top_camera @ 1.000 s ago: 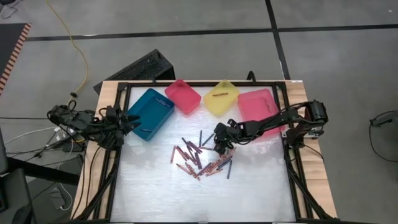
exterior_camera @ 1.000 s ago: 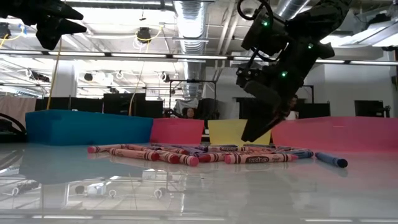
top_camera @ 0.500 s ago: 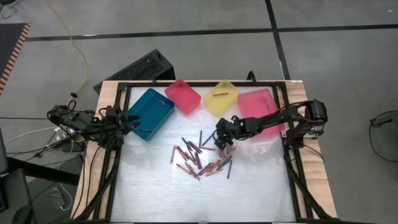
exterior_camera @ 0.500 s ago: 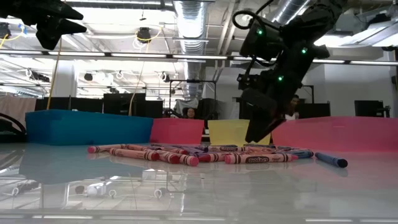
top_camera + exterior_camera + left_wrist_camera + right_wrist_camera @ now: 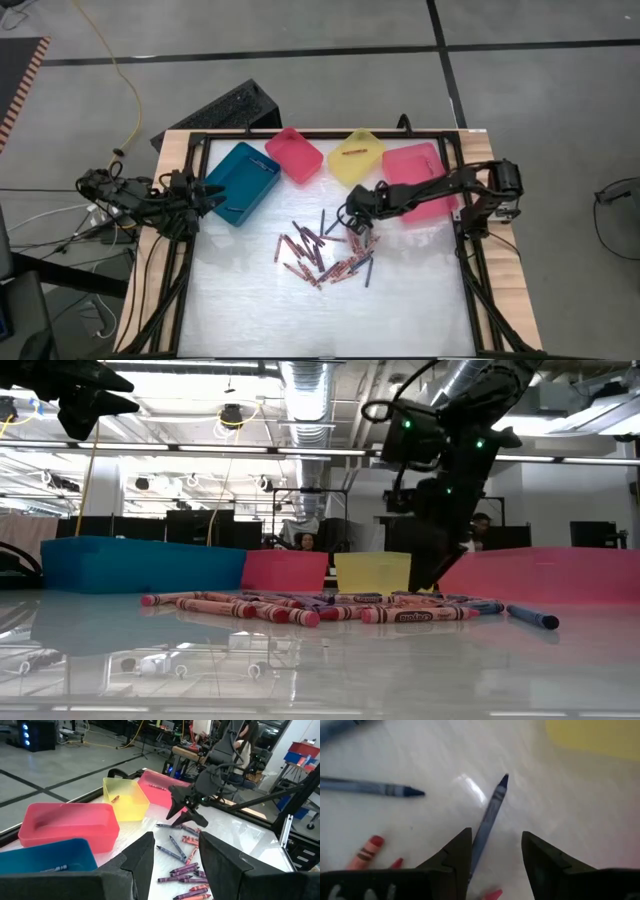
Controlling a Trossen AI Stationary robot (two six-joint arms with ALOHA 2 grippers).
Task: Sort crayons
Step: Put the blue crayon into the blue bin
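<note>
Several red and dark blue crayons [image 5: 322, 256] lie in a loose pile on the white table. My right gripper [image 5: 354, 226] hangs open over the pile's far right end, pointing steeply down. In the right wrist view a blue crayon [image 5: 489, 815] lies flat on the table, running between my right gripper's [image 5: 496, 840] fingers, and I see no contact. My left gripper [image 5: 214, 195] waits open at the table's left edge beside the teal bin [image 5: 240, 180].
Along the far edge stand the teal bin, a small pink bin [image 5: 294, 155], a yellow bin [image 5: 356, 158] with one crayon in it, and a larger pink bin [image 5: 420, 178]. A black frame [image 5: 465, 260] borders the table. Bare white table lies toward the near edge.
My right gripper has tipped more steeply downward over the far right end of the pile, and its wrist has shifted a little toward the table's far edge. The crayons lie as before.
</note>
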